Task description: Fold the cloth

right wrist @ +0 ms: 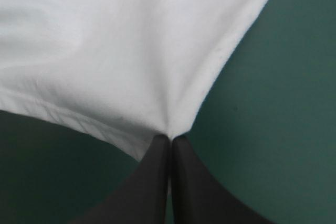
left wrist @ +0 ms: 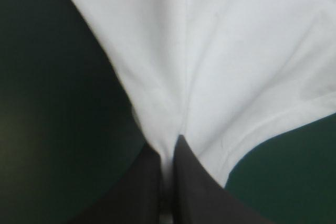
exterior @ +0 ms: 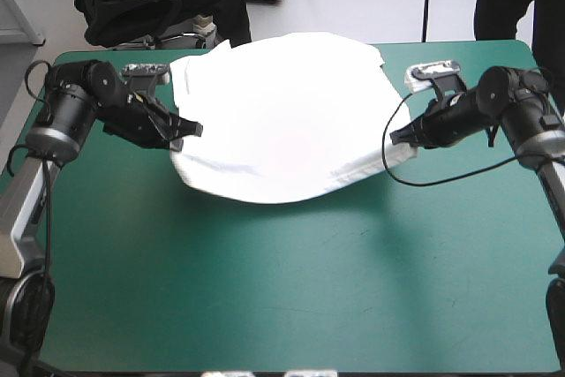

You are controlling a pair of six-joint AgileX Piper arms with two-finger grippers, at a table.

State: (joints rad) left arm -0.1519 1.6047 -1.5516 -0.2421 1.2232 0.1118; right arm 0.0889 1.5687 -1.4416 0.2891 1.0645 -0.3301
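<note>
The T-shirt was held spread wide in the air over the far half of the table, toward twelve o'clock from its centre. One rounded part reached the far edge near twelve o'clock. Its near edge curved in a long bow toward six o'clock over the teal-green cover.

The left gripper had the shirt's edge at about nine o'clock. In the left wrist view its black jaws stood all but together, clamped on a narrow ridge of white cloth. Long creases and a seam ran away from the pinch across the fabric ahead of it.

The right gripper held the shirt at about four o'clock, at a corner by the hem. In the right wrist view its jaws met on a small tuck of cloth, and folds fanned out from the tips. A stitched hem ran off to one side, with bare cover beyond the corner.

A shadow under the near edge suggested that it was lifted well off the cover. The two grippers were well apart, with the shirt's full width between them.
</note>
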